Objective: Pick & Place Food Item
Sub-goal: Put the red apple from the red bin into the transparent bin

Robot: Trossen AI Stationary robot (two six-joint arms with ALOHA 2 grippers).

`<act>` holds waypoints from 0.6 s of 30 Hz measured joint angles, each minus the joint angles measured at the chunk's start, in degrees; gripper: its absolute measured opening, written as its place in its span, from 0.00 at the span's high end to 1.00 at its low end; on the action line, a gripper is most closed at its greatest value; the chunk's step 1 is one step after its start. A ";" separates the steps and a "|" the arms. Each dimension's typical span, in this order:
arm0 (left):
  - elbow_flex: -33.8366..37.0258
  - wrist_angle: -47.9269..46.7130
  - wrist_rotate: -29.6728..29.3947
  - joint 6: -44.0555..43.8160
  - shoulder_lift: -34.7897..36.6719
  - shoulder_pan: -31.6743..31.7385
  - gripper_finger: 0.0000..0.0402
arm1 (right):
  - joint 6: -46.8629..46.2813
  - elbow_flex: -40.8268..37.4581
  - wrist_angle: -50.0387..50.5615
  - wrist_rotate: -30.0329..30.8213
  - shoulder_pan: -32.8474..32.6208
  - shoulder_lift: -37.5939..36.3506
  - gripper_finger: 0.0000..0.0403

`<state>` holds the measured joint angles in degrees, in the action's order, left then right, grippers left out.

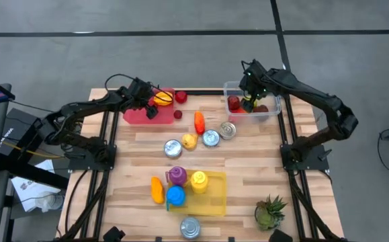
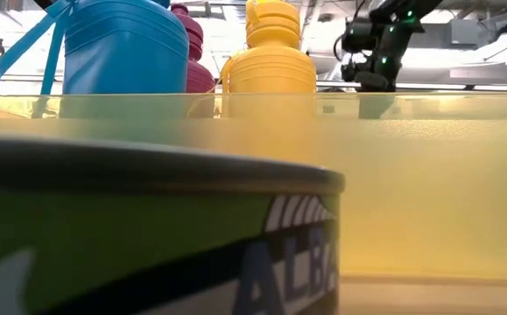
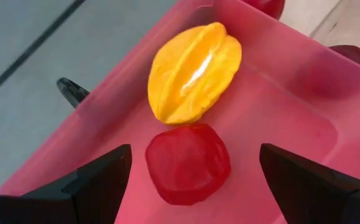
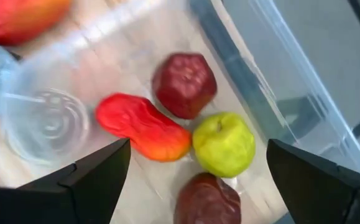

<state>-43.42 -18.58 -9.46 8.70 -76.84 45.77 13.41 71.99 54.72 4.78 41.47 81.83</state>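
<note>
The left gripper (image 3: 192,180) was held spread over the pink tray (image 3: 279,124) at eleven o'clock; the right gripper (image 4: 195,180), spread, over the clear bin (image 4: 273,81) at one o'clock.

Pink bin (image 1: 135,115) far left of table, starfruit (image 3: 194,71) and round fruit (image 3: 188,163) in it, adjacent. Clear bin (image 1: 272,107) far right, holding green apple (image 4: 224,144), pepper (image 4: 142,126), two dark fruits. Cans (image 1: 210,138) between bins
</note>
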 joint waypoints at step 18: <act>-0.09 2.05 8.79 -4.07 -12.36 5.26 0.14 | -0.81 0.02 -0.69 0.22 -6.27 -1.97 0.10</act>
<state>-43.51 -16.53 -0.67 4.63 -89.19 51.03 12.60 72.01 54.03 4.99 35.20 79.85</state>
